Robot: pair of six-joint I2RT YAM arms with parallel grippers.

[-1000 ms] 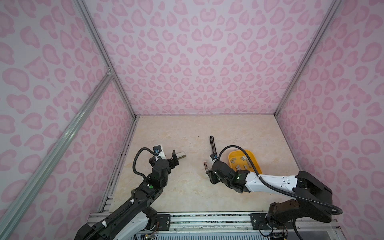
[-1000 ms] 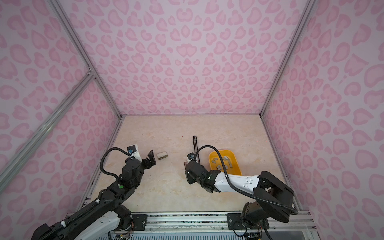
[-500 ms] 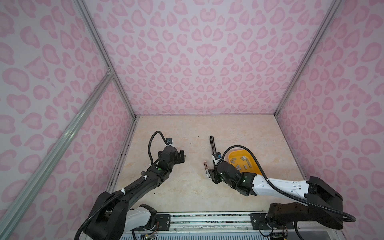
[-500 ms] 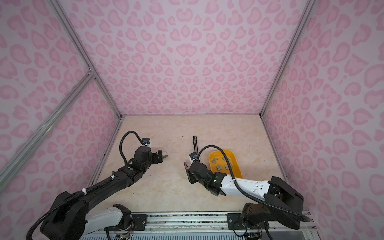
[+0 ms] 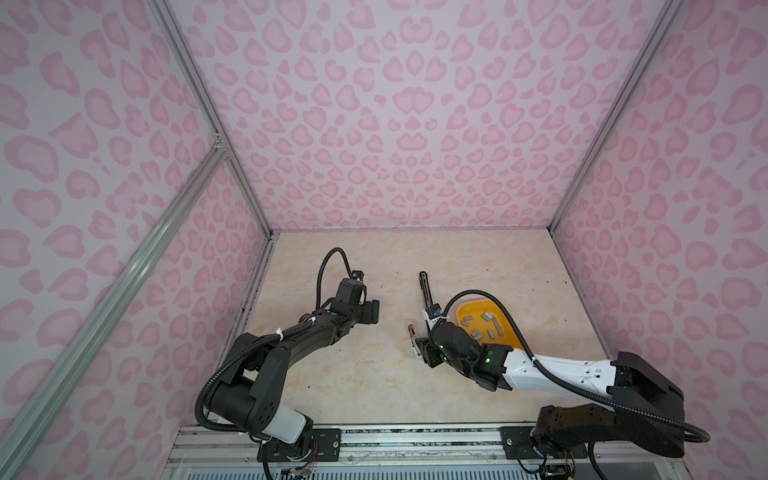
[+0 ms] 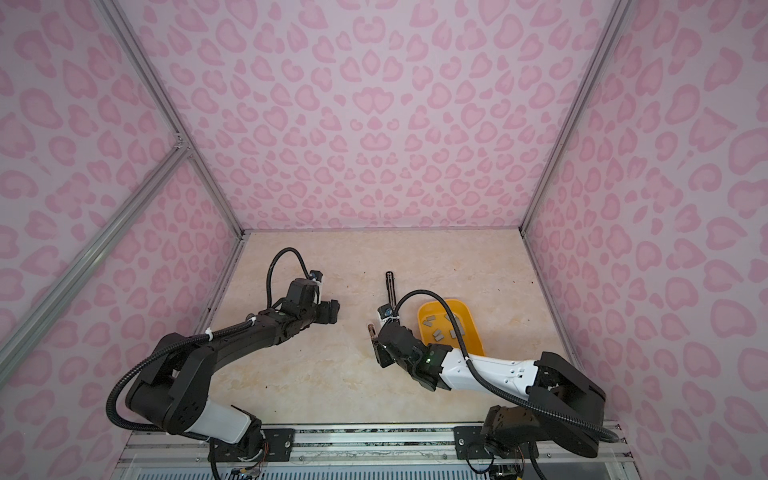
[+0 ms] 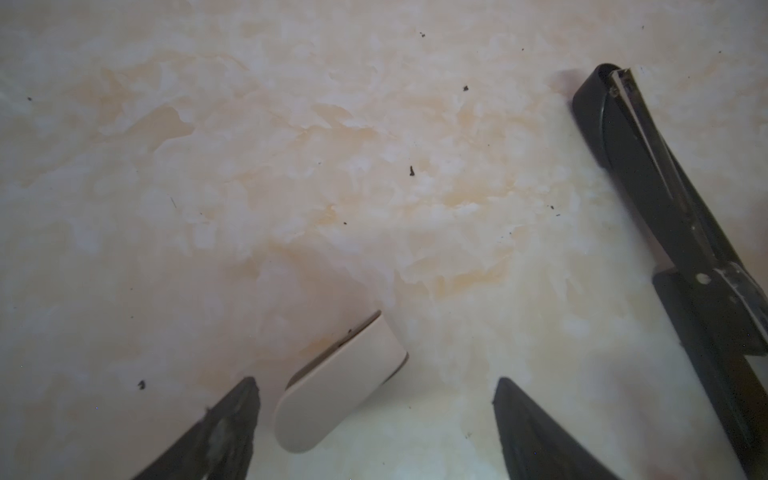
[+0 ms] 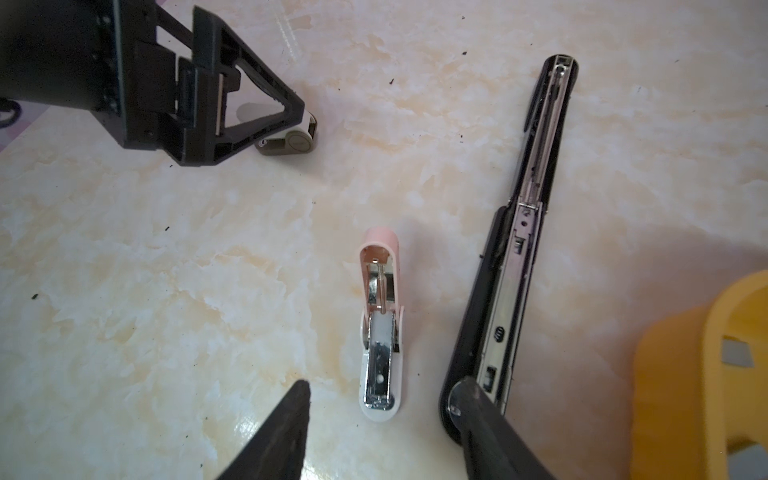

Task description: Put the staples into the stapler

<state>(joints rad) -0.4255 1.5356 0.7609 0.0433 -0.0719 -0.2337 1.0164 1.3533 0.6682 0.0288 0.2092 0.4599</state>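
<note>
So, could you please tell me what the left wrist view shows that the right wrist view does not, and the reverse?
Only the left wrist view: the beige stapler's whole closed top, lying untouched between the open left fingers. Only the right wrist view: the pink stapler, hinged open, the yellow tray with a staple strip inside, and the right fingers. Both: the long black stapler, the beige stapler and the marbled table.

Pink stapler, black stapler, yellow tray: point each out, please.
pink stapler (image 8: 379, 370): right wrist view, on its open metal staple channel.
black stapler (image 8: 509, 291): right wrist view, on its exposed metal rail.
yellow tray (image 8: 673, 374): right wrist view, on its outer wall.
</note>
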